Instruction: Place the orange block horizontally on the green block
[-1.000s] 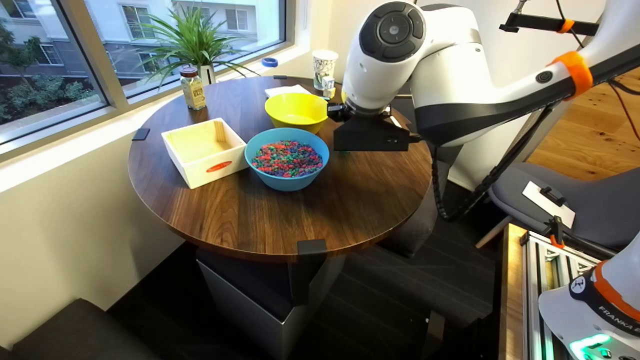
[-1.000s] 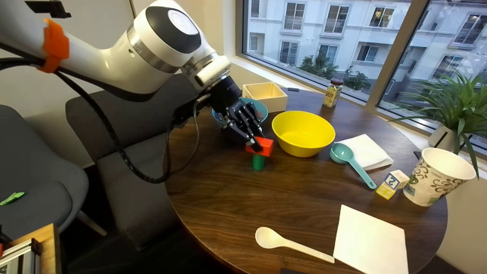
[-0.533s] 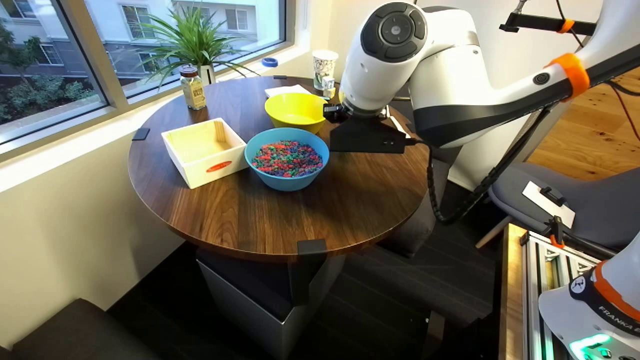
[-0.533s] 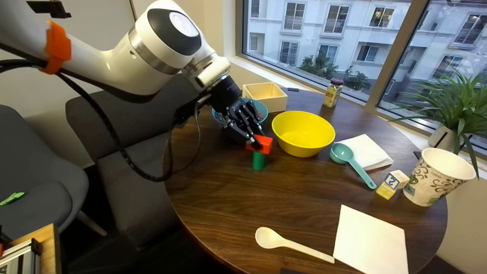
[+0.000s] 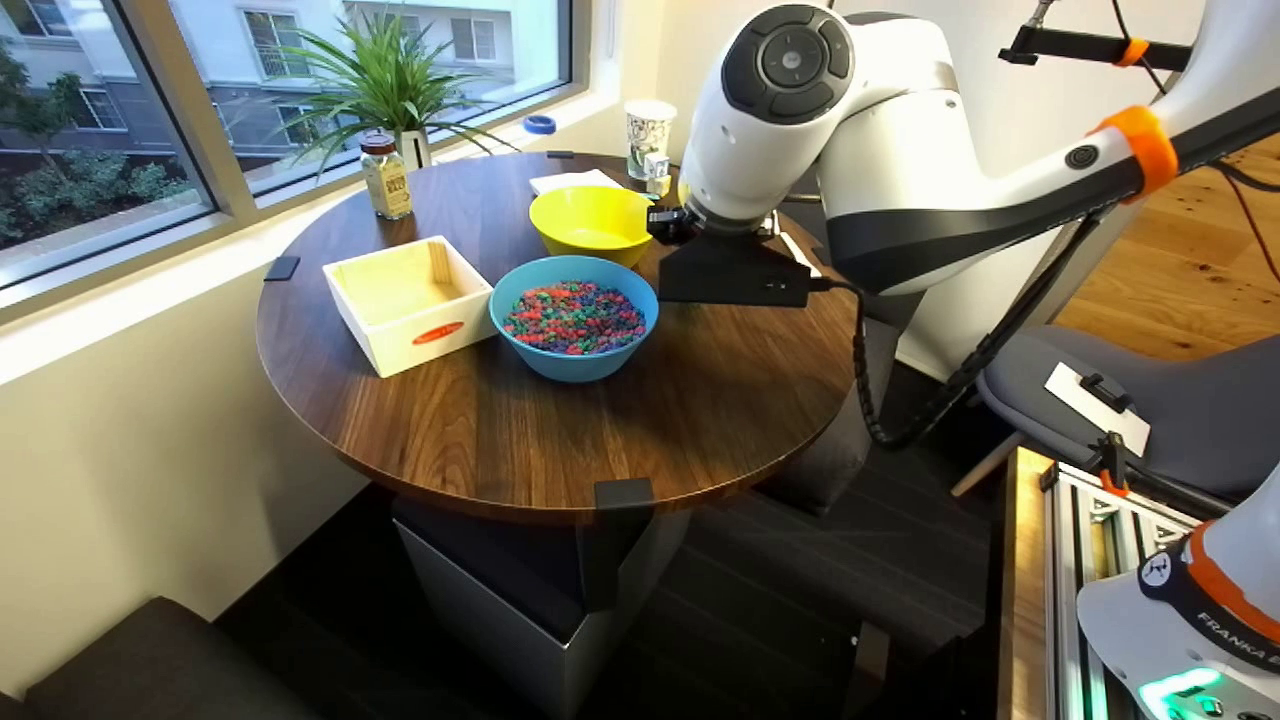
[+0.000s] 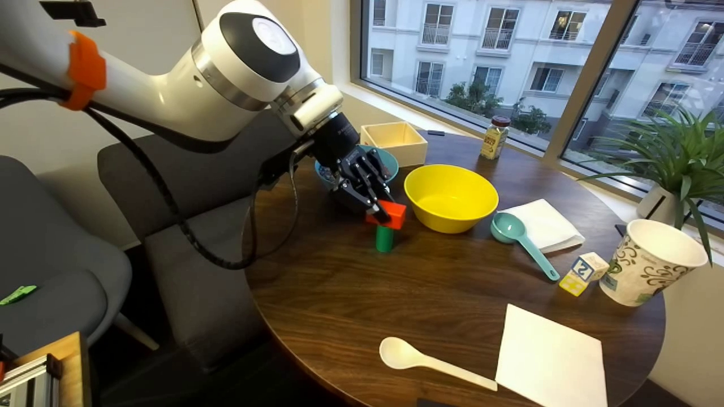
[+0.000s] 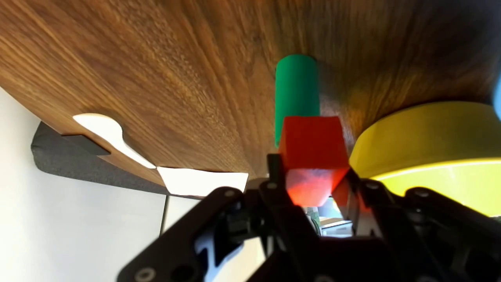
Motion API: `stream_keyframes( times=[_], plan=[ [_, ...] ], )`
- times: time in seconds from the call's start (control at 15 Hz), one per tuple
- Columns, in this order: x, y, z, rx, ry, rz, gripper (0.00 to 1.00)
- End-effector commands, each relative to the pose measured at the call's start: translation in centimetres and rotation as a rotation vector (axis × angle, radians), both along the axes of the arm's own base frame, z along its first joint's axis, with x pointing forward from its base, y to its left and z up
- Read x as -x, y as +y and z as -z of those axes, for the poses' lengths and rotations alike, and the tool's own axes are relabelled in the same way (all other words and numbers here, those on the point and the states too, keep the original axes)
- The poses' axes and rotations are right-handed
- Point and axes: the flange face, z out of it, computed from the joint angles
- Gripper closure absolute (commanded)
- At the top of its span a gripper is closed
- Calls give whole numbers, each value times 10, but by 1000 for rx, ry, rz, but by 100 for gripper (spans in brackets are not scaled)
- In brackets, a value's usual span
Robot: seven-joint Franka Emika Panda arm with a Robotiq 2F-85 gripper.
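The black two-fingered robot hand (image 7: 312, 167) is pinching a small red-orange rectangular block (image 7: 314, 144) from both sides, looks like a proper grip to me. It's holding that roughly level right over the upright green cylindrical block (image 7: 296, 90), but tbh I can't tell whether they're touching or there's a sliver of gap. The green one stands on the round dark wood desk (image 6: 441, 299), with a plain yellow bowl (image 6: 451, 199) near it and a light-blue bowl (image 5: 572, 368) of multicoloured bits (image 5: 575, 318) just beside the yellow one.

My worry is the release. The green top is narrow, so if the orange one sits off-centre it'll probably tip once the hand lets go. Release with a gap and it could land crooked; push down too hard and the green one might topple and roll. And if the hand drags sideways backing out, I'd guess the stack goes with it.
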Motion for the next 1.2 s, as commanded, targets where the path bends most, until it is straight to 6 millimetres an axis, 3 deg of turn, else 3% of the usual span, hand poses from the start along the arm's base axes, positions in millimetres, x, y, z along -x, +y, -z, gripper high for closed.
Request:
stream_keyframes(
  times=[0.0,0.4,0.47,0.53,0.67,0.93,1.0,1.13],
  plan=[
    [0,-1,4,-3,-14,16,92],
    [0,-2,5,-4,-19,26,92],
    [0,-2,5,-5,-19,27,85],
    [0,-2,5,-6,-19,28,43],
    [0,-3,5,-11,-20,31,36],
    [0,-6,-2,-20,-32,41,5],
    [1,-8,-5,-26,-34,43,0],
    [3,-13,-12,-53,-32,43,0]
  ],
)
